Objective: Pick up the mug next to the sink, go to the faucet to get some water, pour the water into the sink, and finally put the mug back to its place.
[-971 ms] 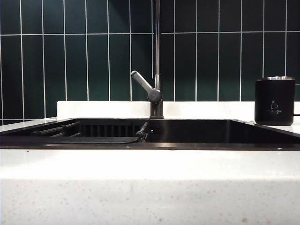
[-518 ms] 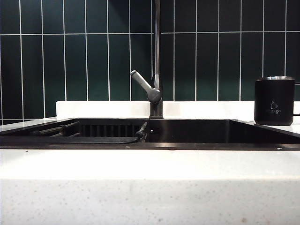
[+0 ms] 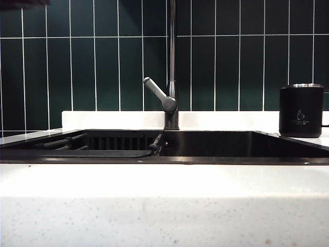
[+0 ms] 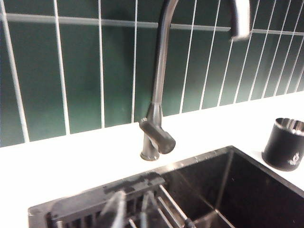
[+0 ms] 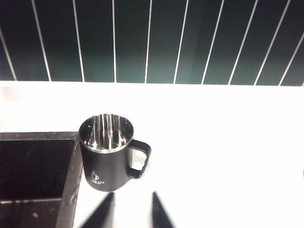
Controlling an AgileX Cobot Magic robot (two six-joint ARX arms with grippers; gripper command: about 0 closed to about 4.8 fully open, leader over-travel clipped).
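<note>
While nothing is gripped yet, the scene is laid out pretty clearly. A white speckled countertop [image 3: 164,195] is seen with the wide dark rectangular sink [image 3: 216,146] recessed into it, backed by dark green wall tiles [image 3: 236,62]. At the sink's back edge the tall slim dark grey metal faucet [image 3: 171,67] is planted, its angled lever pointed left in the exterior view. The matte black cylindrical mug with a silver rim [image 5: 108,152] is parked upright on the counter just beside the sink's right rim, handle turned away from the basin.

The right gripper [image 5: 128,211] is hung above and near the mug, fingers parted and empty. The left gripper [image 4: 130,213] is held over the sink, fingers narrowly apart, nothing between them.

Biggest risk, probably: the mug gets clipped on its rim and knocked into the basin if the descent is off-centre.
</note>
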